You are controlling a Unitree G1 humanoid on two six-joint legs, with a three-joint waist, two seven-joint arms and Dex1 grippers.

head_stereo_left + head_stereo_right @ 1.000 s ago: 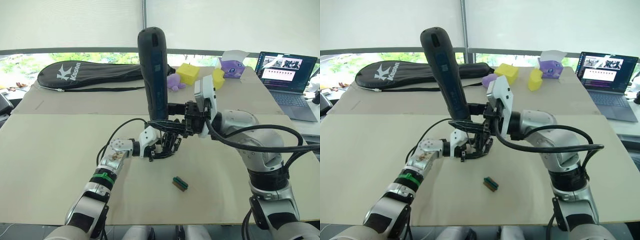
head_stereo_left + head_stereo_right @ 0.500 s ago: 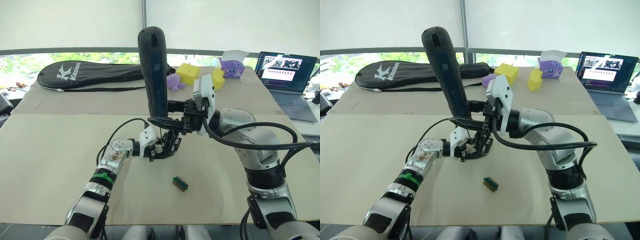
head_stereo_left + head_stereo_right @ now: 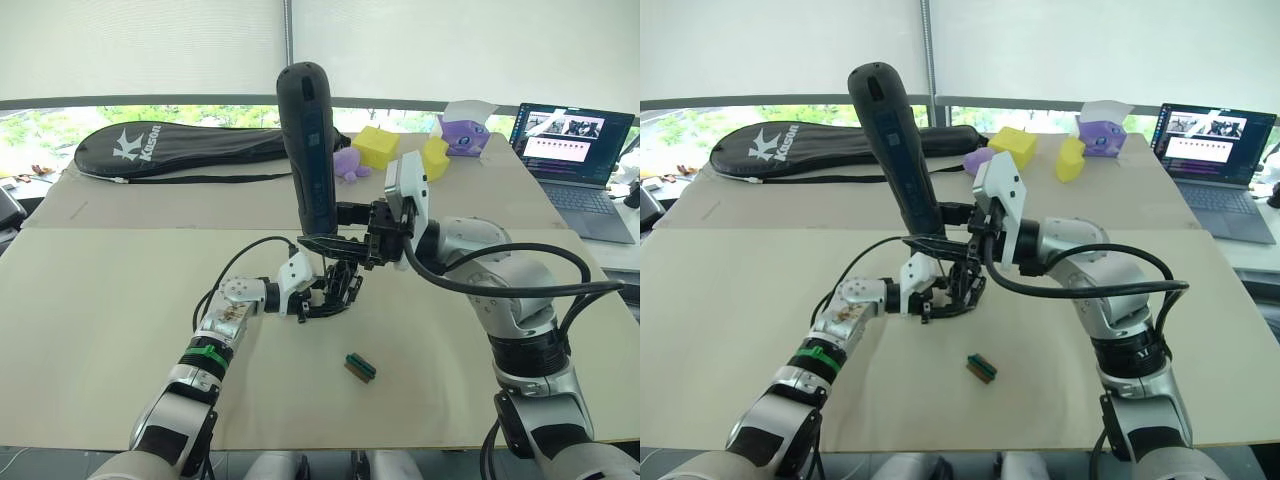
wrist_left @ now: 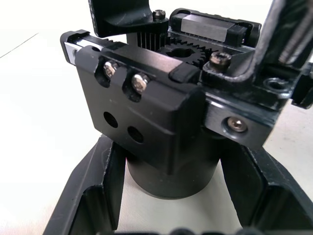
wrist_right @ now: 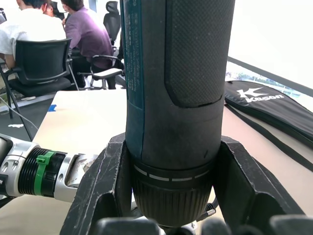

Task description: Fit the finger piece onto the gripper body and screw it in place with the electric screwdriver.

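At the frame's centre the right tool [image 3: 345, 228] is clamped on the electric screwdriver [image 3: 308, 140], a long, matte dark-grey cylinder with a rounded top and a stippled grip panel, standing nearly upright with its lower end over the gripper body [image 3: 338, 287]. The left tool [image 3: 322, 300] grips that body's smooth black cylindrical base (its boxy upper block shows silver screws, two round holes and a small toothed gear). One small green-and-brown block [image 3: 360, 367] lies alone, lower centre, on the pale, flat tabletop [image 3: 100, 330], with bare surface all round. Along the far edge sit one black racket bag [image 3: 190, 148], two yellow foam pieces [image 3: 376, 146], purple toys [image 3: 462, 134] and one laptop [image 3: 578, 150].
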